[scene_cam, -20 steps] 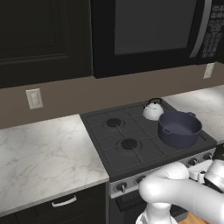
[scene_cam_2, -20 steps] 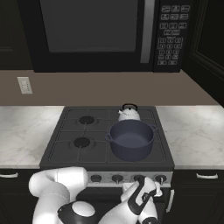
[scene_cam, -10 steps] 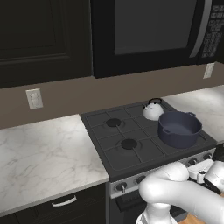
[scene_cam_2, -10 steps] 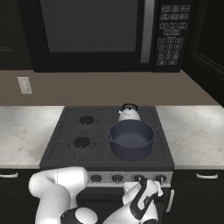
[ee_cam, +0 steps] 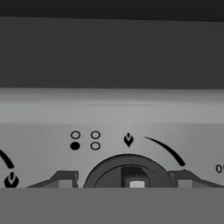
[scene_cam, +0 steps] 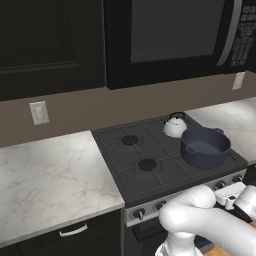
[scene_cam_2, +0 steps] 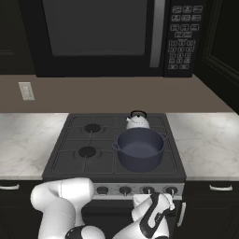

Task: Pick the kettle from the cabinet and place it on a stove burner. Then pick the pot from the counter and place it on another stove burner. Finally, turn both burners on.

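The small white kettle (scene_cam: 175, 125) (scene_cam_2: 137, 121) stands on the back right stove burner. The dark blue-grey pot (scene_cam: 205, 147) (scene_cam_2: 139, 149) sits on the front right burner just before it. The two left burners (scene_cam: 130, 140) (scene_cam_2: 87, 151) are bare. My arm reaches low to the stove's front panel, where my gripper (ee_cam: 124, 180) (scene_cam_2: 155, 200) (scene_cam: 229, 194) is among the right-hand knobs. In the hand view a round dark knob (ee_cam: 129, 168) fills the gap between my two fingertips (ee_cam: 64, 179), which lie against its sides.
A row of dark knobs (scene_cam_2: 113, 190) lines the stove's front. Marbled counter (scene_cam: 45, 175) (scene_cam_2: 205, 140) flanks the cooktop on both sides. A black microwave (scene_cam_2: 107, 32) hangs over the stove, with dark cabinets (scene_cam: 45, 40) beside it. A wall outlet (scene_cam: 39, 112) sits at left.
My hand has shifted slightly at the stove's front panel. Kettle and pot have stayed in place.
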Motion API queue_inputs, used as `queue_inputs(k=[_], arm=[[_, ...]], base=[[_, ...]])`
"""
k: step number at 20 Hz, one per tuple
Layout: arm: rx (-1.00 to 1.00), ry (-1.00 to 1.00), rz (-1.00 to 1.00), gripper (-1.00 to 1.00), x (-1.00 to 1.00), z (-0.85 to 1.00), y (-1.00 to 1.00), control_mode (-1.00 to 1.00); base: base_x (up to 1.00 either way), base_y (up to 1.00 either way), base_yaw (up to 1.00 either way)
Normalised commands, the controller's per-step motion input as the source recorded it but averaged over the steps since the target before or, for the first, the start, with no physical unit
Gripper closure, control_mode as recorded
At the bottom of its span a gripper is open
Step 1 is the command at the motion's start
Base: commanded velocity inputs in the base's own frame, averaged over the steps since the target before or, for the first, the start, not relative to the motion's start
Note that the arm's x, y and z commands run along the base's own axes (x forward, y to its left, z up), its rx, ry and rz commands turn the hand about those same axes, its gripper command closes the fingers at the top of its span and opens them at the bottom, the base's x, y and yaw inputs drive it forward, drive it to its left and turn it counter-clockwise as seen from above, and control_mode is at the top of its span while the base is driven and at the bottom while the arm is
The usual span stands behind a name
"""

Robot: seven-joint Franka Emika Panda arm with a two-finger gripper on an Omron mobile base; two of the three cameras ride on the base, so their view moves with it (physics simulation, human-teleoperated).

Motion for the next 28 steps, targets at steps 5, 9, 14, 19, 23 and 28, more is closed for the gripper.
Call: queue_inputs(k=[5, 9, 14, 19, 23, 28], arm=[[-0.13, 0.0, 0.0, 1.0, 0.0, 0.0, 0.0, -1.0], [-0.21, 0.0, 0.0, 1.0, 0.0, 0.0, -0.01, -1.0], [-0.21, 0.0, 0.01, 1.0, 0.0, 0.0, -0.03, -1.0], [-0.2, 0.0, 0.02, 1.0, 0.0, 0.0, -0.05, -1.0], [-0.21, 0.0, 0.01, 1.0, 0.0, 0.0, -0.05, -1.0], [-0.24, -0.01, 0.02, 1.0, 0.0, 0.0, -0.01, -1.0]], base=[[0.0, 0.0, 0.0], [0.0, 0.0, 0.0], [0.0, 0.0, 0.0], [0.0, 0.0, 0.0], [0.0, 0.0, 0.0], [0.0, 0.0, 0.0]])
